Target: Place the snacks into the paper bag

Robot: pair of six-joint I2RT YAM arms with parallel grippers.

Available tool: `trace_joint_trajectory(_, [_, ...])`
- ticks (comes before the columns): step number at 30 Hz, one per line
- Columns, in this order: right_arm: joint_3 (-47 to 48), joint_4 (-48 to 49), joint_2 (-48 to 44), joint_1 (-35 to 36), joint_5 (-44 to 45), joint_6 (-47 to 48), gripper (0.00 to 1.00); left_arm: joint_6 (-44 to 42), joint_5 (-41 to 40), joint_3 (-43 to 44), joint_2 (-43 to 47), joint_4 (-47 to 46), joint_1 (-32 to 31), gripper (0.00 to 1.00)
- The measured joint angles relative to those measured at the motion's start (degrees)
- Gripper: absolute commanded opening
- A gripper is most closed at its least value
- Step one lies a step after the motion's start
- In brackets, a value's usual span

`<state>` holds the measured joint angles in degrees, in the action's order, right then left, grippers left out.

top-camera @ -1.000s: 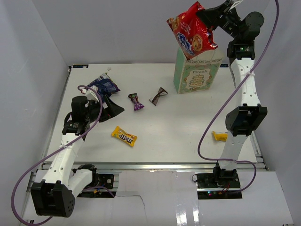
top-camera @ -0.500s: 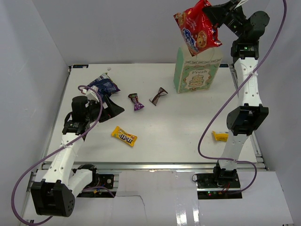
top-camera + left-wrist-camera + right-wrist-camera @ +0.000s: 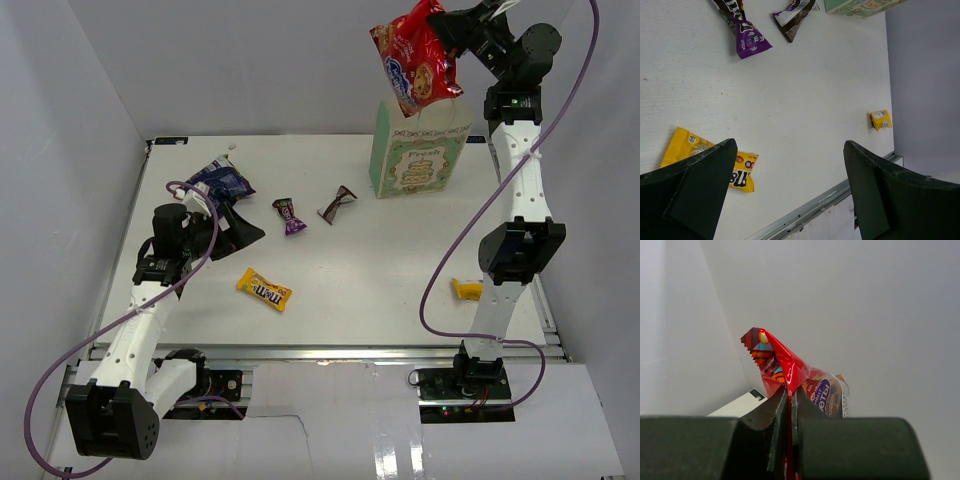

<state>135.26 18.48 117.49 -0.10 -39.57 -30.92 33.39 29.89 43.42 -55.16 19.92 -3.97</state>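
Observation:
My right gripper (image 3: 447, 27) is shut on the top edge of the big glossy red bag (image 3: 415, 62), which hangs high over the open mouth of the mint-green paper bag (image 3: 418, 152). The red bag also shows in the right wrist view (image 3: 790, 372), pinched between the jaws. My left gripper (image 3: 222, 228) is open and empty, low over the table at the left. The crinkled dark-blue bag (image 3: 222, 179) lies just behind it. The yellow M&M's packet (image 3: 264, 289), purple candy (image 3: 290, 217), brown candy (image 3: 338, 205) and small yellow bar (image 3: 465, 290) lie on the table.
White walls close in the table at the back and both sides. A metal rail (image 3: 330, 352) runs along the front edge. In the left wrist view, the M&M's packet (image 3: 710, 160) lies by the left finger and the yellow bar (image 3: 880, 120) lies far right.
My right gripper has carried the red bag a little to the right, from the paper bag's left rim to over its mouth. The left arm has not moved.

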Motion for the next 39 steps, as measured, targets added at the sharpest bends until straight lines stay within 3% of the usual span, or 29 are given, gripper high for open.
trace_joint_trajectory(11, [0.33, -7.61, -0.17, 2.99, 8.83, 4.92, 0.08, 0.15, 0.17, 0.00, -0.17, -0.31, 0.00, 0.98])
trace_joint_trajectory(16, [-5.33, -9.27, -3.69, 5.66, 13.60, 8.13, 0.08, 0.28, 0.24, -0.81, -0.26, -0.68, 0.00, 0.98])
trace_joint_trajectory(31, [-11.37, -12.76, -11.87, 16.59, 35.80, 22.32, 0.08, 0.50, 0.66, -2.78, -0.17, -1.09, 0.00, 0.98])
trace_joint_trajectory(39, [-13.33, -10.91, -12.13, 22.99, 50.31, 35.34, 0.08, 0.52, 0.87, -3.21, -0.07, -1.31, 0.00, 0.98])
